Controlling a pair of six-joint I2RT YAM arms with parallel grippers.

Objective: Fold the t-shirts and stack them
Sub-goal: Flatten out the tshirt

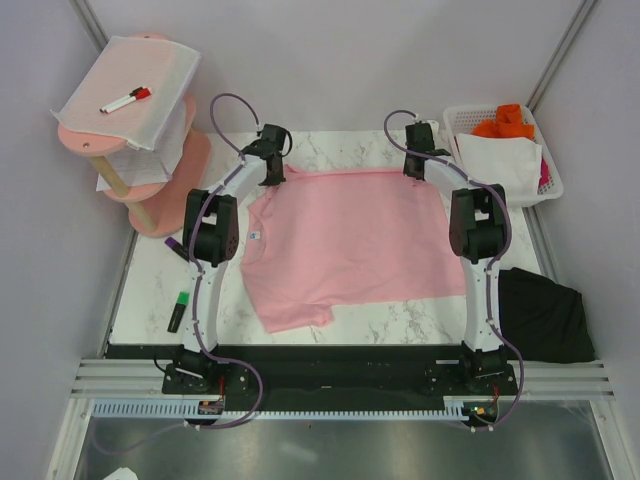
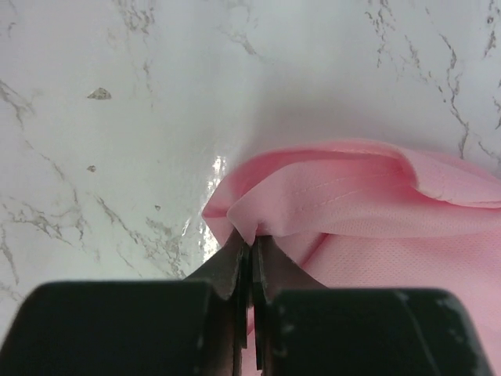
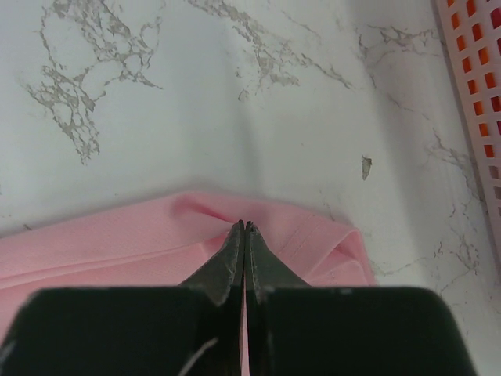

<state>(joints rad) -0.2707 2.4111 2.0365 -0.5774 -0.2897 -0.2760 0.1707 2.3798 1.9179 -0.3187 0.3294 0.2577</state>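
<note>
Arm bases (image 1: 195, 375) are bolted at the near edge of the marble table (image 1: 400, 318).

Far left: pink tiered stand (image 1: 150, 195), with a white mesh sheet (image 1: 130, 95) draped over its top tier and a red-capped marker (image 1: 127, 99) lying on the sheet. On the table below it are a purple marker (image 1: 175, 247) and a green highlighter (image 1: 180, 310).

Left gripper (image 2: 252, 239): jaws pressed together, pinching a fold of cloth at the far-left corner of the pink t-shirt (image 1: 345, 240). Left wrist view shows the hem bunched and lifted slightly at the pinch.

Pink t-shirt lies spread flat mid-table between the two arms, one sleeve pointing toward the near left, and a small white tag (image 1: 255, 237) at its left edge.

Right gripper (image 3: 245, 225): jaws closed on the shirt's far-right edge, cloth puckered at the tips.

Right of that: white basket (image 1: 552, 188) at the far-right table corner, holding orange cloth (image 1: 505, 122) and white cloth (image 1: 500, 160).

Black t-shirt (image 1: 540, 315) lies folded at the near right, beside the right arm, well apart from the pink one.
</note>
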